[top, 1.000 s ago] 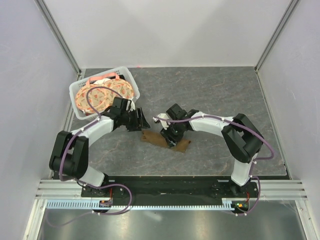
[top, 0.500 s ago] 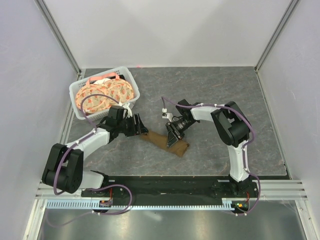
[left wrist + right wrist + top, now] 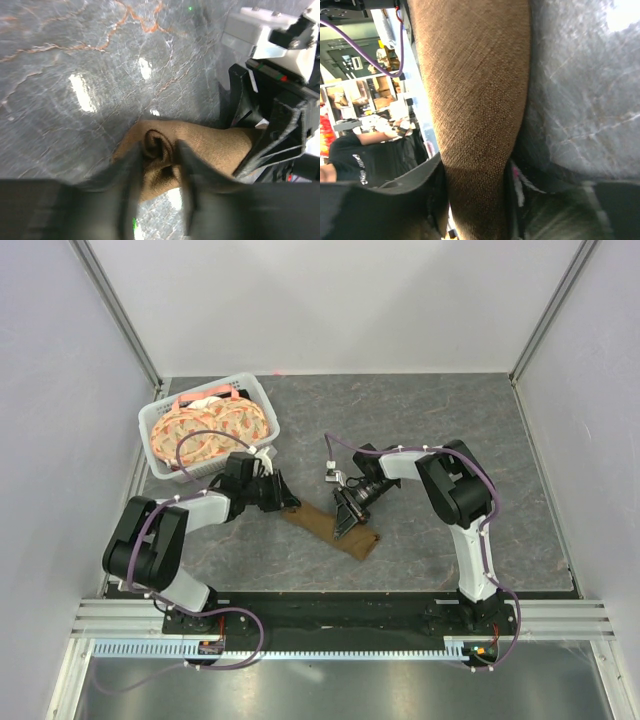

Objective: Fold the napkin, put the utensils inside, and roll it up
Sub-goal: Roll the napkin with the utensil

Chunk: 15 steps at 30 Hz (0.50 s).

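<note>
The brown napkin [image 3: 316, 523] lies as a tight roll, slanting from upper left to lower right on the grey table. My left gripper [image 3: 285, 503] is at the roll's upper-left end. In the left wrist view [image 3: 159, 165] its fingers close on either side of the napkin [image 3: 215, 147], whose spiral end shows between them. My right gripper [image 3: 346, 519] is partly open across the middle of the roll. In the right wrist view [image 3: 477, 200] the napkin [image 3: 475, 75] fills the gap between the fingers. The teal-handled utensil is out of view.
A white basket [image 3: 152, 418] holding an orange-patterned cloth item stands at the back left, just behind my left arm. Grey walls enclose the table on three sides.
The napkin has kept about the same shape, a long, narrow roll. My left gripper has settled on its upper-left end. My right arm's elbow has folded inward, with the gripper staying on the roll.
</note>
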### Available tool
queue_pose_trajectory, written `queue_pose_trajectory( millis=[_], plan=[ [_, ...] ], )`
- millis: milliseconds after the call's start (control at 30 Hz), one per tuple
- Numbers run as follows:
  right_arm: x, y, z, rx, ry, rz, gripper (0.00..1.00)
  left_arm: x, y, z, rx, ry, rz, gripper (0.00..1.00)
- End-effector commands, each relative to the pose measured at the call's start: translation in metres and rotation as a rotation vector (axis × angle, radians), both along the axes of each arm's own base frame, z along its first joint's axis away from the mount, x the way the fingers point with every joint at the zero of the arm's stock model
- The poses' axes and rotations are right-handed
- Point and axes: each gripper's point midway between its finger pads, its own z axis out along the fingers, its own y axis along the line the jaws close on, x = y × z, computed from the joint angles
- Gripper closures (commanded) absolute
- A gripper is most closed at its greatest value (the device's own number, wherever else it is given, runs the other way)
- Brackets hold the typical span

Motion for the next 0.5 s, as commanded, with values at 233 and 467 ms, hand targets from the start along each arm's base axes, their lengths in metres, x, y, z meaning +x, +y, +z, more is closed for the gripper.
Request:
queue_pose_trajectory(
  millis=[233,467],
  plan=[
    [0.054,-0.02,0.025,-0.222,-0.444,-0.103,0.14,0.002,-0.006,-0.012,0.024,0.122,-0.014,0.98],
    [0.069,-0.017,0.076,-0.33,-0.989,-0.208,0.02,0.002,-0.012,-0.011,0.025,0.267,-0.025,0.98]
  ],
)
